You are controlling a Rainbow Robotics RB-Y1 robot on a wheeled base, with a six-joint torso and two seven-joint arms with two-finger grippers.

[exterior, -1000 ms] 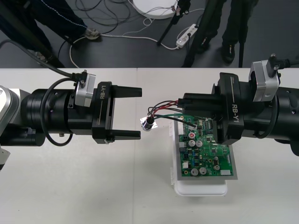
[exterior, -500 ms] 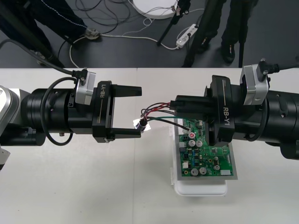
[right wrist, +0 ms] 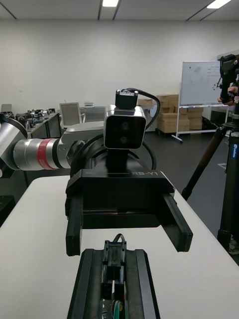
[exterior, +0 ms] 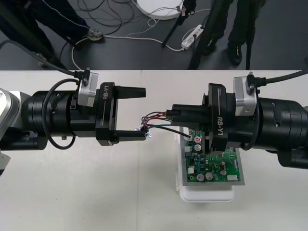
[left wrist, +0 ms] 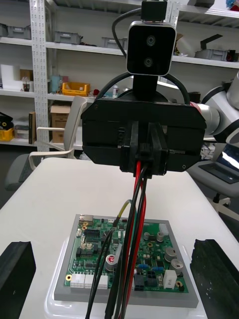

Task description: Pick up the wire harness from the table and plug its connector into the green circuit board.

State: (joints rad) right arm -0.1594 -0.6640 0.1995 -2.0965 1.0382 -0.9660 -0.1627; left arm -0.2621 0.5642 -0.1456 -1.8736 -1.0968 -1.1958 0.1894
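Observation:
My right gripper point(exterior: 172, 114) hangs above the far left part of the green circuit board point(exterior: 214, 163), and is shut on the harness's black plug point(right wrist: 114, 250). Red, black and green wires point(exterior: 156, 117) run left from it to the round metal socket point(exterior: 144, 129), which hangs by the lower finger of my left gripper point(exterior: 144, 113). That gripper is open and faces the right one, fingers point(right wrist: 74, 227) far apart. In the left wrist view the wires point(left wrist: 133, 219) hang down from the right gripper point(left wrist: 144, 149) in front of the board point(left wrist: 159, 259).
The board sits on a white base point(exterior: 207, 195) at the table's right front. Dark floor with cables, a power strip and tripod legs lies beyond the far edge. Bare table spreads in front of the left arm.
My right gripper has moved left with the harness, still over the board's far left corner. The socket end has come up to the left gripper's lower finger. The left arm has stayed put.

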